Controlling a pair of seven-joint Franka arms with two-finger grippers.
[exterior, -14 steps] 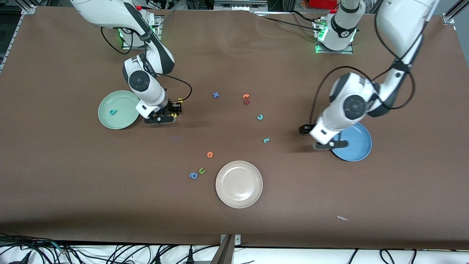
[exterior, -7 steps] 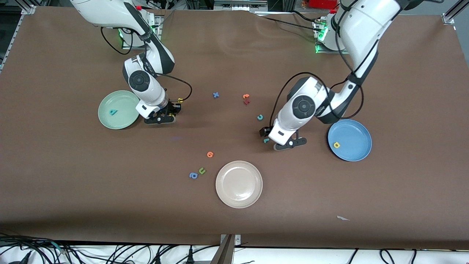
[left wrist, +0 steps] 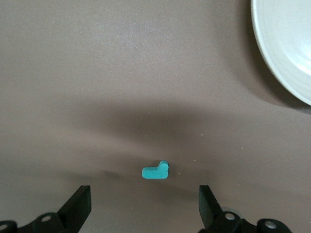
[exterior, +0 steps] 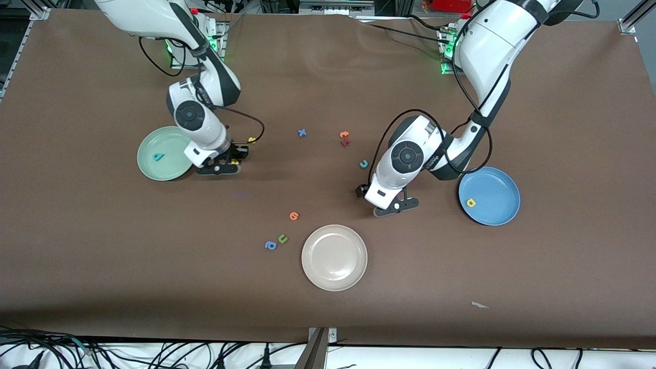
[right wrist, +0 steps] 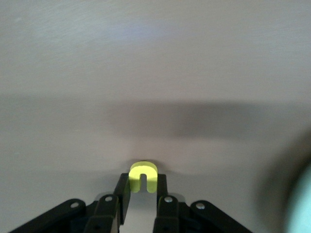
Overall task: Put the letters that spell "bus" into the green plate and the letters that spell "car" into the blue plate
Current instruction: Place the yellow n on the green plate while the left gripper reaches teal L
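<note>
My right gripper [exterior: 231,161] [right wrist: 143,183] is shut on the yellow "u" [right wrist: 137,172], low over the table beside the green plate [exterior: 171,141]. That plate holds the teal "b" [exterior: 158,157]. The yellow "s" [exterior: 251,139] lies close by on the table. My left gripper [exterior: 365,193] [left wrist: 144,204] stands open over the teal "r" [left wrist: 156,172], which lies between its fingers, untouched. The teal "c" [exterior: 363,164] lies a little farther from the front camera. The blue plate [exterior: 494,182] holds the yellow "a" [exterior: 470,202].
A beige plate [exterior: 334,279] [left wrist: 286,48] sits nearer the front camera, with a green "u" [exterior: 282,238], a blue "a" [exterior: 270,245] and an orange letter [exterior: 293,216] beside it. A blue "x" [exterior: 302,132] and orange and red letters [exterior: 344,137] lie mid-table.
My left arm swung from the blue plate, where the yellow "a" now lies, over to the teal "r". My right gripper shut on the yellow "u" and shifted slightly toward the green plate.
</note>
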